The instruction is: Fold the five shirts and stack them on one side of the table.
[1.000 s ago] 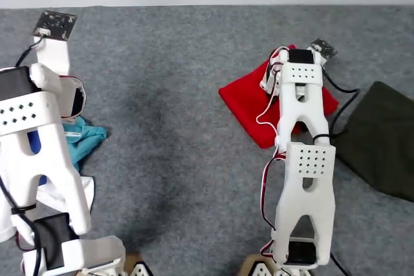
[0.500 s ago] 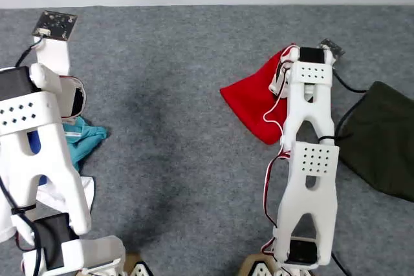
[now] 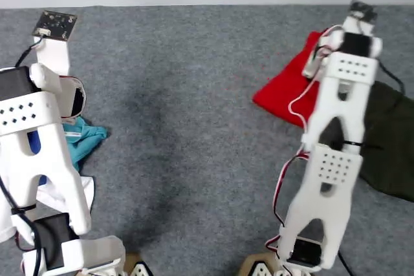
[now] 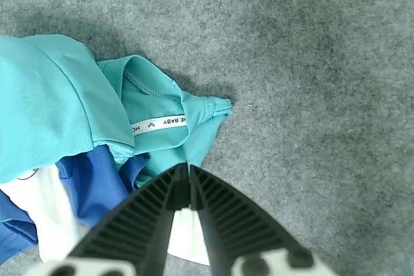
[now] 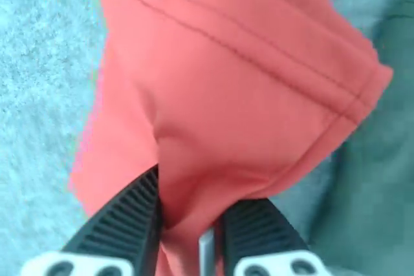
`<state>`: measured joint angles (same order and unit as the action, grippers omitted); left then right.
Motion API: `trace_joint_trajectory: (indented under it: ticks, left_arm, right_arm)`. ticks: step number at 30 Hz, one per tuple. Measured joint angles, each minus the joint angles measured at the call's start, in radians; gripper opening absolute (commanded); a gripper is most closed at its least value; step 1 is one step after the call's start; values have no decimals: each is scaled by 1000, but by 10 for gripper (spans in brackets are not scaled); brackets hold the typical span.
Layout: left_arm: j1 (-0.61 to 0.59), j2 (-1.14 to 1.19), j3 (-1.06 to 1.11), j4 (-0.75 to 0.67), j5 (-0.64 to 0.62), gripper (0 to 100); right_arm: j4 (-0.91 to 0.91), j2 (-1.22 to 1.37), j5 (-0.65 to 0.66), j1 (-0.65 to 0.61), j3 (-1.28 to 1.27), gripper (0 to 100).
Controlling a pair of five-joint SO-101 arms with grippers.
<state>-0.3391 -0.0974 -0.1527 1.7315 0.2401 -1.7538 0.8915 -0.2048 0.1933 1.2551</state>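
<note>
**A:** what's the right gripper [image 5: 189, 206] doing rn?

**B:** clamped on the red shirt [image 5: 226, 95], w/ a bunch of cloth pinched btw the two fingers. The rest of the shirt spreads out from the grip, hem facing the dark green shirt [image 5: 381, 179], which is right beside it.

**A:** and where's that on the table [image 3: 194, 95]?

**B:** far right corner in the high view. The red one is partly under the arm and the dark green one lies flat along the right edge, touching or overlapping it, can't tell which.

**A:** left side?

**B:** left gripper [image 4: 189, 178] has its fingers pressed together w/ nothing btw them, tips over the edge of the teal shirt [image 4: 58, 101]. That one's crumpled w/ the collar showing, heaped w/ a blue shirt [image 4: 90, 179] and a white shirt [image 4: 52, 224] at the left edge. The middle is just grey mat.
</note>
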Motion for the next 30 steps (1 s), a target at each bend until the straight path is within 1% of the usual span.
trace_joint_trajectory:
  ticks: [5,9,12,16,24,26,30]
  left_arm:
    - [0,0,0,0,0,6]
    - [0,0,0,0,0,6]
    - [0,0,0,0,0,6]
    - [0,0,0,0,0,6]
    - [0,0,0,0,0,6]
    - [0,0,0,0,0,6]
    - [0,0,0,0,0,6]
  right_arm:
    - [-2,-190,106,86,-230,9]
    - [-2,-278,170,183,-334,9]
    - [-2,-282,222,259,-347,9]
    - [-2,-282,290,327,-347,9]
    - [40,-195,322,434,-347,20]
    - [60,-167,359,451,-347,82]
    - [64,-137,400,459,-347,279]
